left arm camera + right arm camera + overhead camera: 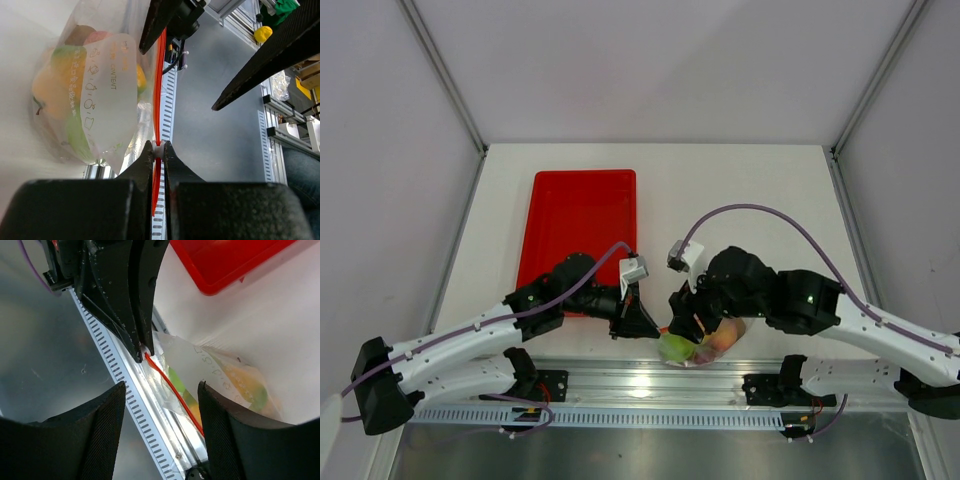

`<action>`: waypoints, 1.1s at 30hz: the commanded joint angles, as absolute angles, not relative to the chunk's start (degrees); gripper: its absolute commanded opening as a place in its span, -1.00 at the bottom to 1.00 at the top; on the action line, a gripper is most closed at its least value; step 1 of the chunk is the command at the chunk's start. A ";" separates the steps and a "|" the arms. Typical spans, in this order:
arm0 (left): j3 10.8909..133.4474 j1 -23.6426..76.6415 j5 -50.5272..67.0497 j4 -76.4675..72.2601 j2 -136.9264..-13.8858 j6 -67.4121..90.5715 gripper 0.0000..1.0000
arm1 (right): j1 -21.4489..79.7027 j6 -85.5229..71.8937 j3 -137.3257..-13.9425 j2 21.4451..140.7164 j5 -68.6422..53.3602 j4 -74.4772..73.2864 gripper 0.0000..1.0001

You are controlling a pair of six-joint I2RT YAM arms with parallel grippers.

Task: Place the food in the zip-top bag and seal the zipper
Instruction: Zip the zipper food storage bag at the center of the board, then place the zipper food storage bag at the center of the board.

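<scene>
The zip-top bag [705, 347] lies at the table's near edge with the food [720, 338] inside it; green, yellow-orange and pink fruits show through the clear plastic in the left wrist view [57, 87]. My left gripper [158, 149] is shut on the white slider of the orange-red zipper [160, 90], at the bag's left end [650, 325]. My right gripper [162, 407] is open, its fingers [102, 435] wide apart on either side of the zipper [175, 390], and touches nothing that I can see. It sits over the bag in the top view [683, 318].
The red tray [578, 225] lies behind the left arm, with no food showing in it. The aluminium rail [650, 385] with its slotted cable duct runs just below the bag along the table's near edge. The enclosure walls stand at both sides.
</scene>
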State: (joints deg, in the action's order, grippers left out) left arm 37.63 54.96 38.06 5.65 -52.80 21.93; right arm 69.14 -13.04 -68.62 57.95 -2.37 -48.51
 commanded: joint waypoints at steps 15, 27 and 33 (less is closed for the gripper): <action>40.08 54.67 40.96 4.04 -52.03 20.83 -0.99 | 61.44 -5.54 -64.25 61.08 -21.53 -47.11 0.10; 39.20 54.67 39.99 4.75 -51.42 20.57 -0.99 | 60.03 -7.38 -61.26 58.28 -16.18 -45.62 -1.00; 38.58 54.67 36.31 6.68 -50.19 20.74 -0.99 | 58.10 -9.75 -60.29 54.94 -6.61 -47.28 -1.00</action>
State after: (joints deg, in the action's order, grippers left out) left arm 37.63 54.92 37.43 5.28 -52.21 21.41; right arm 59.68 -8.21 -60.42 57.82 -14.68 -46.94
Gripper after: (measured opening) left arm 0.038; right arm 0.009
